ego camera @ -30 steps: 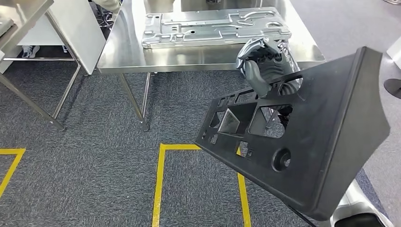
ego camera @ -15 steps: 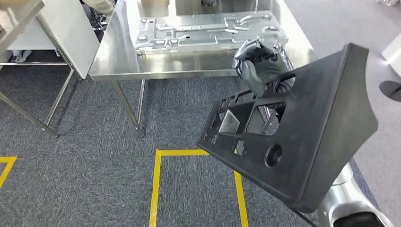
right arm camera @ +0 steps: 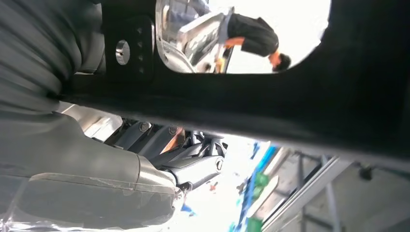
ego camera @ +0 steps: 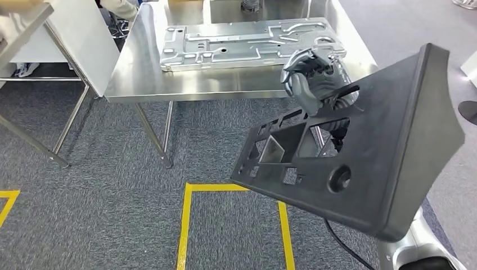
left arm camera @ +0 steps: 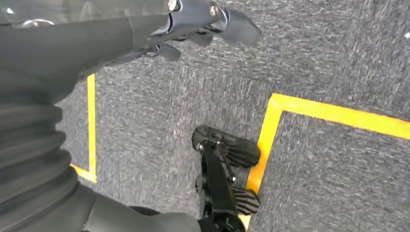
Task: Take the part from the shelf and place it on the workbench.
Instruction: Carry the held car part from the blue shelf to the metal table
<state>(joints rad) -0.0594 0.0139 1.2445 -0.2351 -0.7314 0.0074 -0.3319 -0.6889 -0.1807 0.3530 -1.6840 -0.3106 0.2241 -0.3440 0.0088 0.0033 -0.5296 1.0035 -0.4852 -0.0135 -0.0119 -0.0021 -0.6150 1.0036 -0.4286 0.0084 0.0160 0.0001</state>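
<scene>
My right hand [ego camera: 312, 76] grips a large black plastic part [ego camera: 365, 169] by a bar beside one of its cutouts and holds it tilted in the air, just short of the workbench's near right corner. The part has several square openings and a round hole. The workbench [ego camera: 225, 84] is a stainless steel table ahead of me. In the right wrist view the part's black bar [right arm camera: 270, 106] crosses close over my right hand [right arm camera: 96, 159]. My left hand [left arm camera: 203, 19] hangs over the carpet, fingers loosely extended and holding nothing.
A stamped metal plate [ego camera: 247, 36] lies on the workbench's far half. A second steel table [ego camera: 34, 22] and a white panel [ego camera: 84, 39] stand at the left. Yellow tape lines [ego camera: 185, 225] mark the grey carpet. A person [right arm camera: 256, 41] stands behind the bench.
The whole view has shifted a little, with the workbench slightly lower in the picture. The black part stays in my right hand and has tipped a bit flatter.
</scene>
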